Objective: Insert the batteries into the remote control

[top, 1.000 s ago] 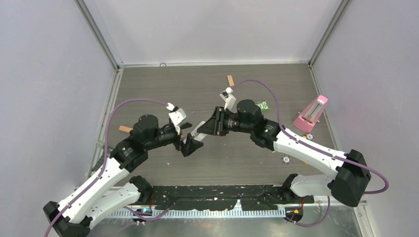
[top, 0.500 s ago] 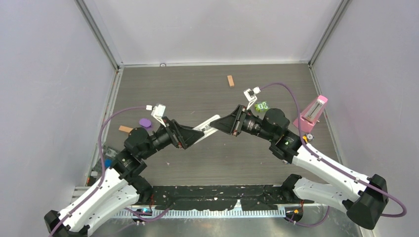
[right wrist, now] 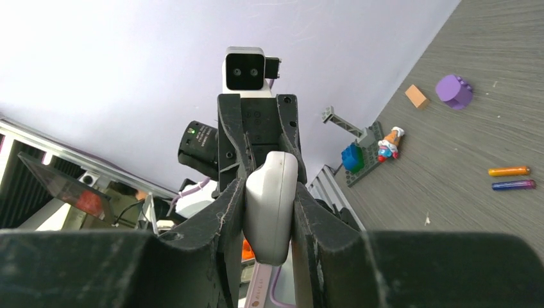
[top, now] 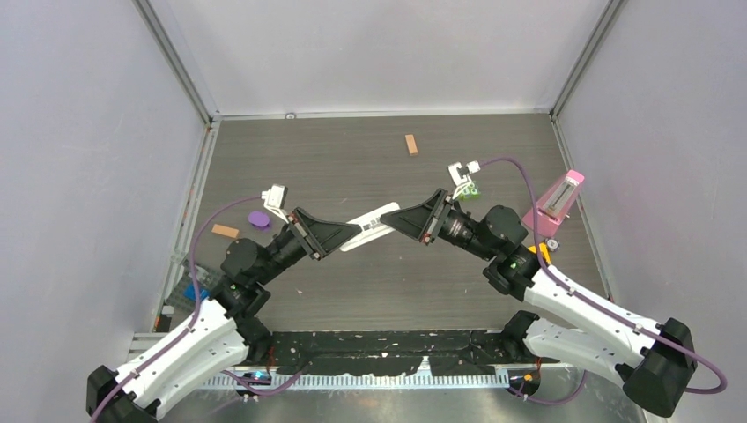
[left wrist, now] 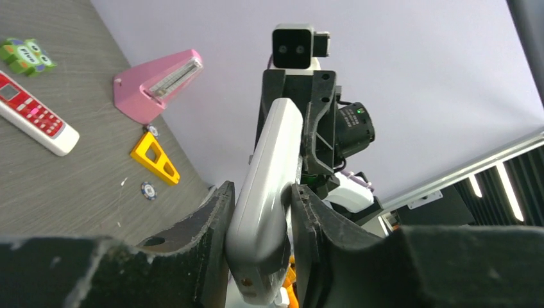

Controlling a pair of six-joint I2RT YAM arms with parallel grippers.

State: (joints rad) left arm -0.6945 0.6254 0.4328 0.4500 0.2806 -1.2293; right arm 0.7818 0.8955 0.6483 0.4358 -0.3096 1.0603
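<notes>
One remote control (top: 372, 225), gripped by left pincer (top: 346, 234), right pincer (top: 394, 220) — two batteries (right wrist: 509, 171) apart

Grey woodgrain table (top: 352, 150), pale lilac walls (top: 388, 53)

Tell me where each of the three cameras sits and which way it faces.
Top external: above and behind the bases, looking down at the table; both arms show, left end effector and right end effector gripping the remote control.
Left wrist: on the left arm, looking along the remote control toward the right arm; own fingers show.
Right wrist: on the right arm, looking toward the left arm; own fingers show.
Both wrist views share the remote control.
</notes>
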